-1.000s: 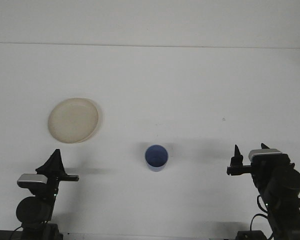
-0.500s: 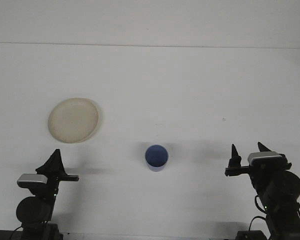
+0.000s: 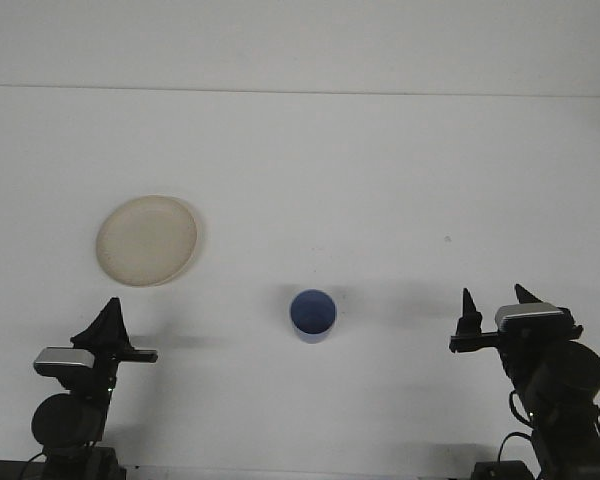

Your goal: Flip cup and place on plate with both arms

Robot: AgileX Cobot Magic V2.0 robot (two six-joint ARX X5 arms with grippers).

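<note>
Since half a second ago you see nothing moved. The white table (image 3: 380, 180) carries the cream plate (image 3: 147, 240) far left and the blue cup (image 3: 312, 315) at centre. The right gripper (image 3: 495, 305) stands spread and empty; the left gripper (image 3: 110, 318) looks closed, empty.

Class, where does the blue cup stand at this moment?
In the front view the blue cup stands on the white table, near the middle, right of and nearer than the cream plate, between both arms.

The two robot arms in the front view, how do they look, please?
Both are black, with rounded motor housings and pointed black fingers. The left gripper and the right gripper each carry a small silver-grey block. Black cables hang beside the right arm, and small green lights glow on both.
</note>
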